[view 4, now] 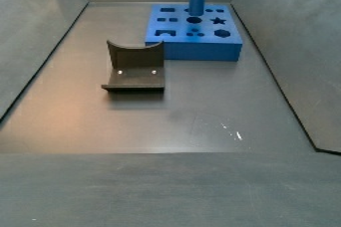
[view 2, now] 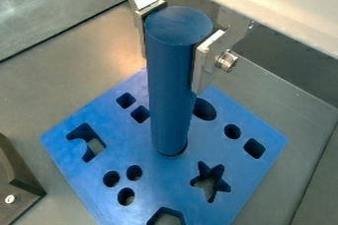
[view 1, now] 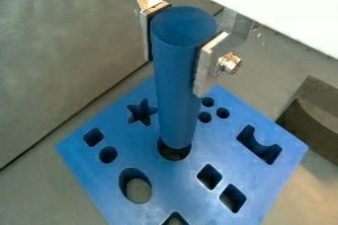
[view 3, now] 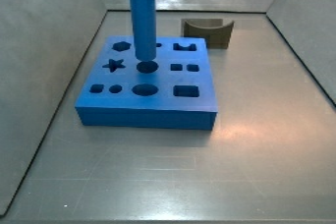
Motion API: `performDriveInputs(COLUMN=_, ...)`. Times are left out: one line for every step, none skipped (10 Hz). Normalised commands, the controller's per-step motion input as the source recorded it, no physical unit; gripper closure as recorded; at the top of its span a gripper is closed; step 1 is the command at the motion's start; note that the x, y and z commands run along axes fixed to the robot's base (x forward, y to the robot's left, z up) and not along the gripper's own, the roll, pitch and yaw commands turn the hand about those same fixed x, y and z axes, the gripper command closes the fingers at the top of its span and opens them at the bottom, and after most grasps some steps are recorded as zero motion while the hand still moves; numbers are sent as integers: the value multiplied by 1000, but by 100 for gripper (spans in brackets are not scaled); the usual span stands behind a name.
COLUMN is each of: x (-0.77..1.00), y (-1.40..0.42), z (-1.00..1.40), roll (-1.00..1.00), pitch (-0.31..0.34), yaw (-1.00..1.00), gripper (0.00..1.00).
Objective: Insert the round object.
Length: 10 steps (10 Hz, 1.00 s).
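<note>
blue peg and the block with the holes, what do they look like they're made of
The blue peg, between the gripper fingers with its lower end just above a round hole: probably plastic, going by its smooth, matte, evenly coloured surface. The blue block: likely the same, perhaps printed or moulded, with flat faces and crisp-edged cutouts. Neither shows metallic shine.

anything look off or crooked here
Nothing stands out. The round object is held upright with its lower end just above a round hole of the blue block, the gripper at its top. The olive curved piece sits apart, undamaged.
</note>
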Motion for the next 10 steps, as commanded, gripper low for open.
performDriveInputs(x=14, y=-103, z=-383, roll=-20, pitch=-60, yaw=0, gripper=100)
performDriveInputs(x=0, y=-69, z=-206, roll=-77, pitch=-20, yaw=0, gripper=100)
performDriveInputs(x=0, y=-40, z=-86, roll=-54, pitch=-3, yaw=0, gripper=100)
performDriveInputs(x=0, y=0, z=-100, roll=-3, pitch=0, yaw=0, gripper=100)
performDriveInputs(x=20, y=-40, z=-334, roll=-103, pitch=-49, yaw=0, gripper=100)
performDriveInputs(x=43, y=0, z=-374, roll=-144, pitch=-60, yaw=0, gripper=100)
performDriveInputs(x=0, y=20, z=-266, roll=-103, pitch=-17, yaw=-17, gripper=100)
performDriveInputs(x=46, y=0, z=-334, roll=-129, pitch=-36, yaw=-31, gripper=100)
performDriveInputs(x=0, y=0, z=-383, roll=-156, pitch=-79, yaw=-49, gripper=100)
performDriveInputs(x=0, y=0, z=-351, roll=-117, pitch=-63, yaw=-29, gripper=100)
